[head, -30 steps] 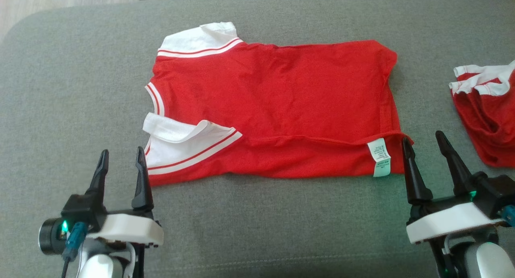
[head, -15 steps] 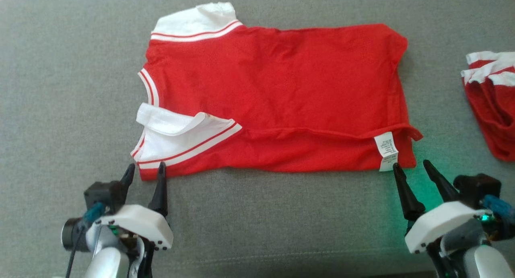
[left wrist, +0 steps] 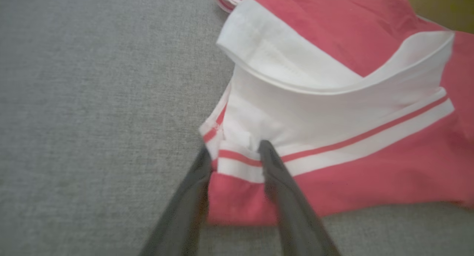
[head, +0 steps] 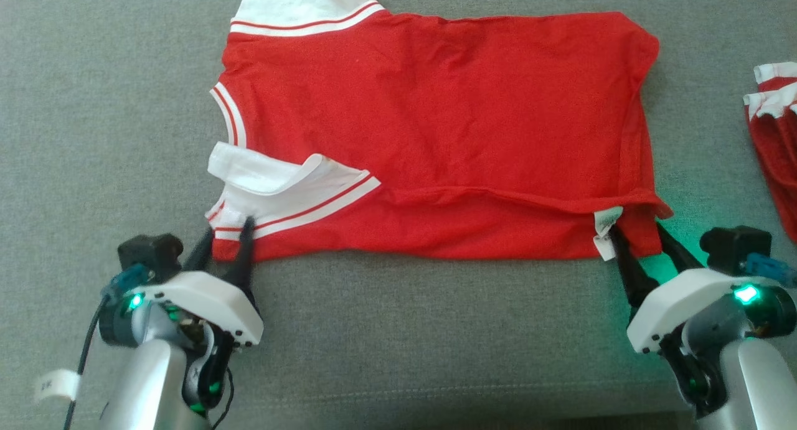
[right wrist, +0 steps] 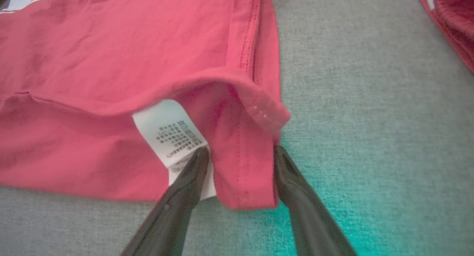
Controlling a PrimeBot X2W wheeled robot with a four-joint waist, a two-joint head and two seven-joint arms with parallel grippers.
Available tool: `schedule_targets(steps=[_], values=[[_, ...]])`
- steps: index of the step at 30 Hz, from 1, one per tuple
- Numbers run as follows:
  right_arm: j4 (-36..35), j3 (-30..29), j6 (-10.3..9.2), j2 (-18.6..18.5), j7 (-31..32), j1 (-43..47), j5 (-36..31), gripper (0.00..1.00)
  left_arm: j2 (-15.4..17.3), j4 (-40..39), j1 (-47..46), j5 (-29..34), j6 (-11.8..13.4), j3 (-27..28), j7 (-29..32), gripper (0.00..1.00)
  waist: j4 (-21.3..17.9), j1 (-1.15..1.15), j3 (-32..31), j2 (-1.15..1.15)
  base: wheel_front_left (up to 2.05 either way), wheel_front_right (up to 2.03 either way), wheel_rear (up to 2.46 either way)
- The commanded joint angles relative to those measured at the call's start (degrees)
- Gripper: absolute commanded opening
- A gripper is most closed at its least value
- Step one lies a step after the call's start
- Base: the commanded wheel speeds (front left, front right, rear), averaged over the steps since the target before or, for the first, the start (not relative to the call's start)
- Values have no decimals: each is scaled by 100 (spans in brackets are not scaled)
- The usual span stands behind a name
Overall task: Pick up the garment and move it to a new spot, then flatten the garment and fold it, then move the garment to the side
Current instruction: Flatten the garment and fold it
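The garment [head: 436, 131], a red shirt with white red-striped sleeves, lies flat on the grey cushion with its near edge folded over. My left gripper [head: 227, 231] is open, and its fingers straddle the near left corner at the striped sleeve hem [left wrist: 333, 137]. In the left wrist view the gripper [left wrist: 235, 149] has red and white cloth between its tips. My right gripper [head: 636, 231] is open around the near right corner, beside the white care label [head: 605, 231]. In the right wrist view the gripper [right wrist: 240, 150] has the red hem [right wrist: 244, 174] between its fingers, one tip on the label [right wrist: 170, 133].
A second red and white garment [head: 775, 144] lies crumpled at the right edge, seen also as a dark red heap [right wrist: 451, 19] in the right wrist view. Grey cushion [head: 405, 330] runs bare in front of the shirt and to its left.
Both grippers have moved down onto the shirt's near corners, and their fingers have drawn a little closer together. The head camera has tilted, shifting the whole picture.
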Motion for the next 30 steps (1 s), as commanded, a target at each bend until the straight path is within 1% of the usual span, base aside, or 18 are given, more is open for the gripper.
schedule_targets(steps=[1,6,11,17,23,24,25,26,27,29,30], values=[[-86,138,37,-57,66,-82,38,0,50,30,-35,-16,-20,77,131,0,0,0,-4,0,0,0,0],[-119,76,37,-28,79,12,178,0,77,-111,46,-6,-23,43,28,0,-4,0,-120,0,0,0,0],[-261,6,37,-4,104,324,258,0,176,-361,343,-63,6,78,99,0,8,0,-363,0,0,0,0],[-530,-87,37,46,266,841,277,0,286,-740,888,-121,159,132,314,0,21,0,-692,0,0,0,0],[-685,-196,37,133,407,1147,279,0,284,-1043,1303,-174,312,121,520,0,16,0,-884,0,0,0,0],[-710,-201,37,148,408,1164,277,47,287,-1065,1329,-149,337,106,515,40,11,0,-910,0,0,0,0],[-734,-203,37,162,416,1184,270,96,279,-1082,1350,-119,369,90,499,100,5,0,-931,0,0,0,0],[-734,-203,37,162,416,1184,270,96,279,-1082,1350,-119,369,90,499,100,5,0,-931,0,0,0,0],[-783,-197,37,176,389,1187,263,100,269,-1089,1363,-102,380,73,466,100,-1,0,-948,0,0,0,0],[-911,-194,37,189,280,1185,194,100,245,-1092,1403,-74,404,31,426,100,-18,0,-999,0,0,0,0],[-1002,-197,37,195,197,1183,154,100,238,-1131,1408,-24,456,36,343,100,-23,0,-1017,0,0,0,0]])
